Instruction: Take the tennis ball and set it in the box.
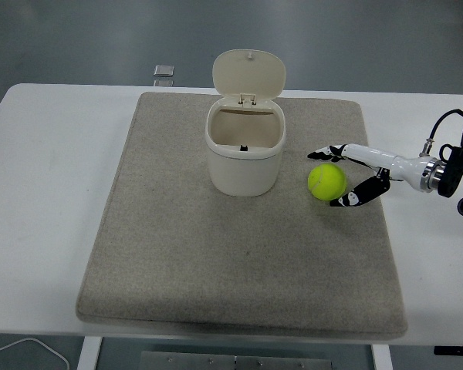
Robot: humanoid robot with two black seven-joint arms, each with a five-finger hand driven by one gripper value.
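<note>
Ball: the fuzzy yellow-green tennis ball [326,182] lies on the grey felt-like mat [177,262], right of the mat's middle and just to the right of the box.
Box: the cream plastic box with a hinged lid [245,154] stands upright on the far half of the mat, lid tipped back, mouth clear.
Working hand: the right hand [353,173], black and white, reaches in from the right edge at ball height.
Hand state: fingers spread and unclenched, holding nothing; the upper fingers [329,151] run along the ball's far side, the thumb [353,197] sits at its near-right side.
Key relation: the ball lies directly left of the palm, in the gap between fingers and thumb; whether any fingertip touches it cannot be told.
Hand axis: points leftward, roughly in line with ball and box.
Nearer arm: the right; the left arm does not show.
Likely next need: closing around the ball, then lifting it left and over the box rim.
</note>
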